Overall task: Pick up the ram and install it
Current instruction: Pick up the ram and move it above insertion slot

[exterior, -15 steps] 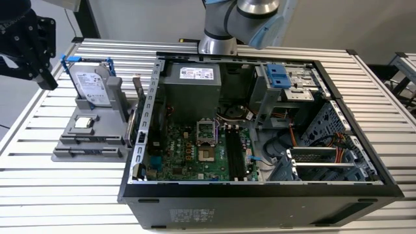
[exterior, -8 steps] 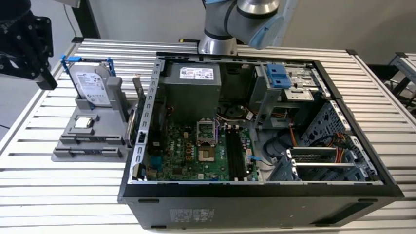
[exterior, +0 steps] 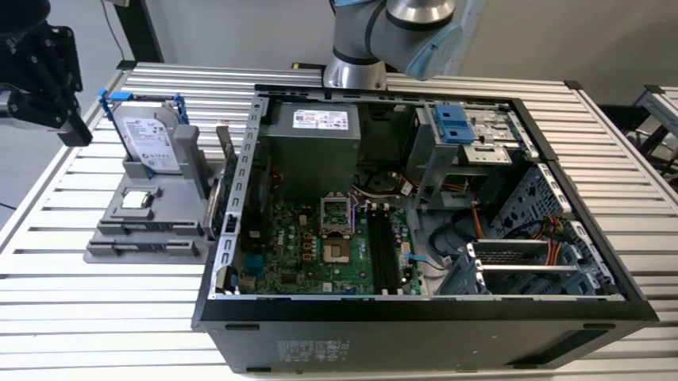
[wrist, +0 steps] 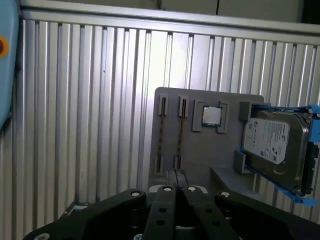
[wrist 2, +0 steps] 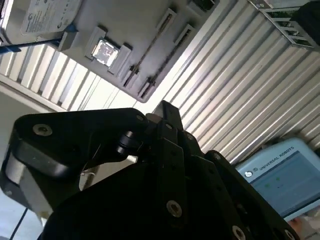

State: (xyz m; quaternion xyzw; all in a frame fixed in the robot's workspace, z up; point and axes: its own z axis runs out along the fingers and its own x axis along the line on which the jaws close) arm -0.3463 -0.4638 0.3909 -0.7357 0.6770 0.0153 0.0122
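The ram shows as two thin sticks, edge-on, in the slots of a grey holder (wrist: 200, 165); one stick (wrist: 161, 134) lies beside the other (wrist: 179, 131). Both appear again in the second wrist view (wrist 2: 150, 44). My black gripper (wrist: 175, 175) hovers above the table just short of the holder's slotted end, fingers together and holding nothing. In the exterior view the gripper (exterior: 72, 127) hangs high at the far left, above and to the left of the holder (exterior: 143, 230). The black memory slots (exterior: 382, 252) lie on the green motherboard inside the open computer case (exterior: 424, 305).
On the same holder sit a square silver processor chip (wrist: 211, 116) and a silver hard drive (wrist: 272, 142) in a blue bracket. The ribbed metal table (exterior: 95, 309) carries everything. A blue-cased screen (wrist 2: 280, 180) lies off to one side.
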